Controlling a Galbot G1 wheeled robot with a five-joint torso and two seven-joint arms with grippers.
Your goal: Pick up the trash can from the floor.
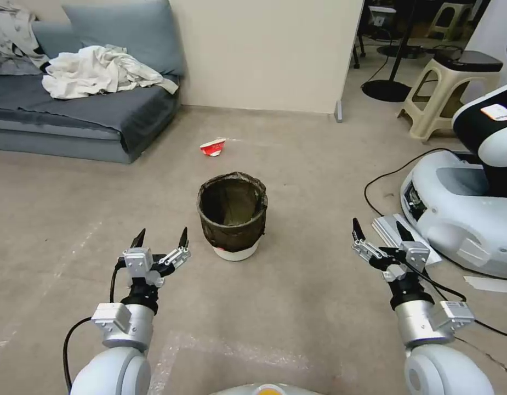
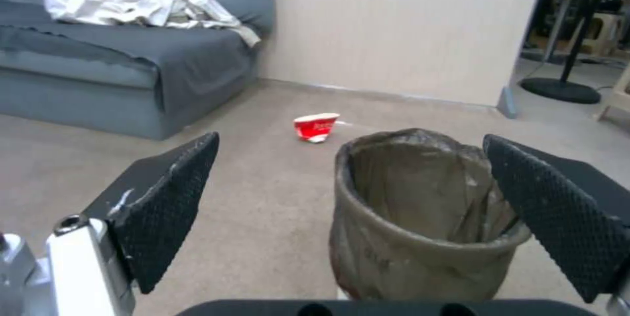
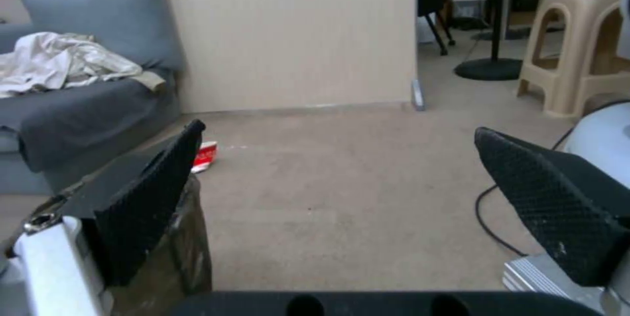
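You are seeing the bin [image 1: 232, 215] standing upright on the floor [image 1: 297, 164], a little below the centre of the head frame. Its dark bag is folding over the rim and covering most of the wall, and only a white strip is showing at the bottom. Nothing is touching it.

Your left gripper [image 1: 160, 238] is hovering in the lower left of the head frame, just beside the bin and lower in the frame. Its fingers are spread wide and are holding nothing. In the left wrist view the bin [image 2: 420, 217] is lying toward one finger [image 2: 558, 212], and its rim is passing behind that pad, while the other finger [image 2: 167, 207] is well apart from it.

Your right gripper [image 1: 380, 231] is hovering in the lower right of the head frame, near the bin but farther off than the left one. It is also wide open and empty. In the right wrist view a piece of the bag [image 3: 190, 242] is showing behind one finger [image 3: 147, 207].

A crushed red cup [image 1: 212, 147] is lying on the floor above the bin in the head frame, apart from it. A grey sofa [image 1: 83, 118] with white cloth [image 1: 97, 71] is filling the upper left, and a white machine [image 1: 467, 203] is standing at the right edge.
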